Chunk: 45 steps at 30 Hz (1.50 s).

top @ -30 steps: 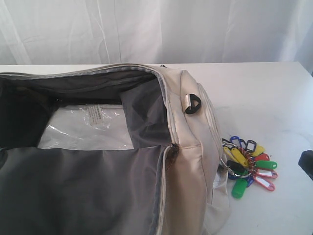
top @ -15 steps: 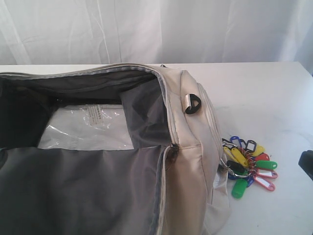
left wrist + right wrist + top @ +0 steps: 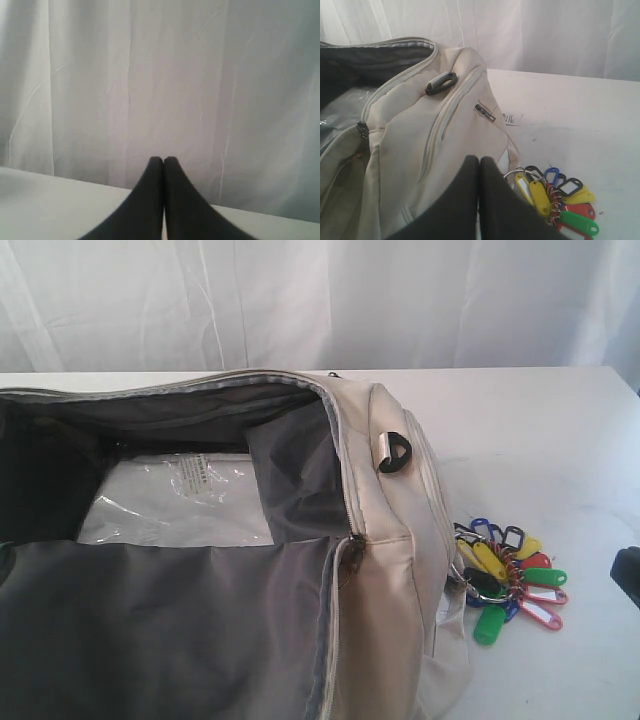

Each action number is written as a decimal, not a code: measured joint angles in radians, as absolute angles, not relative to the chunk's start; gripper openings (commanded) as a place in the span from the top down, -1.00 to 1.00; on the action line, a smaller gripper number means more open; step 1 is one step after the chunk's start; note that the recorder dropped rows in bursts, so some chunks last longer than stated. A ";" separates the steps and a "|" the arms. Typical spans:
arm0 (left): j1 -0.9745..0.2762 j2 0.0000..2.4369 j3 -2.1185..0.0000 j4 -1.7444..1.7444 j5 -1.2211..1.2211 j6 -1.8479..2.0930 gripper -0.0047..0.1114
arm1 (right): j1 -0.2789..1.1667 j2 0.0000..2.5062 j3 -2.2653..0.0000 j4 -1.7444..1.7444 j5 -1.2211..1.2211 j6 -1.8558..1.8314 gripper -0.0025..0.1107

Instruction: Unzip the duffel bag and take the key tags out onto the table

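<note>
Cream duffel bag [image 3: 385, 570] unzipped, gaping. Key tags [image 3: 505, 580] out on table [image 3: 540, 430], just beside bag's end. I judge task done, nothing left. Left gripper [image 3: 163, 160], right gripper [image 3: 479, 160] both pinched closed, empty.

The duffel bag [image 3: 385, 570] lies unzipped on the white bench [image 3: 540, 430], its grey lining exposed and a clear plastic sheet [image 3: 180, 505] inside. A dark D-ring [image 3: 394, 453] sits on its right end. The key tags [image 3: 510, 580] lie on the bench just right of the bag, near side. A white curtain [image 3: 320, 300] hangs behind.
</note>
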<state>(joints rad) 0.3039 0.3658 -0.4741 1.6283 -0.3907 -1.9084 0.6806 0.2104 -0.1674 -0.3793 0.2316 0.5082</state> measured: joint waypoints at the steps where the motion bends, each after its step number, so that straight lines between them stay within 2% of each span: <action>1: 0.304 0.366 -0.462 1.492 -0.409 -1.739 0.92 | 0.681 0.210 -0.167 -0.379 0.232 0.508 0.96; 5: 0.304 0.365 -0.402 1.071 -0.433 -1.344 0.92 | 0.681 0.210 -0.167 -0.379 0.232 0.508 0.96; 9: 0.304 0.364 -0.368 0.839 -0.390 -1.081 0.92 | 0.681 0.210 -0.167 -0.379 0.232 0.508 0.96; 12: 0.304 0.364 -0.368 0.501 -0.164 -0.744 0.92 | 0.681 0.210 -0.167 -0.379 0.232 0.508 0.96; 14: 0.304 0.364 -0.368 0.194 0.023 -0.343 0.92 | 0.681 0.210 -0.167 -0.379 0.232 0.508 0.96; 18: 0.304 0.364 -0.368 0.000 0.171 0.000 0.92 | 0.681 0.210 -0.167 -0.379 0.232 0.508 0.96; 31: 0.296 0.356 -0.309 -0.133 0.271 0.119 0.92 | 0.681 0.210 -0.167 -0.379 0.232 0.508 0.96; 39: 0.030 0.228 -0.102 -0.161 0.087 0.122 0.92 | 0.681 0.210 -0.167 -0.379 0.232 0.508 0.96; 45: -0.034 0.111 -0.007 -0.161 0.008 0.083 0.92 | 0.681 0.210 -0.167 -0.379 0.232 0.508 0.96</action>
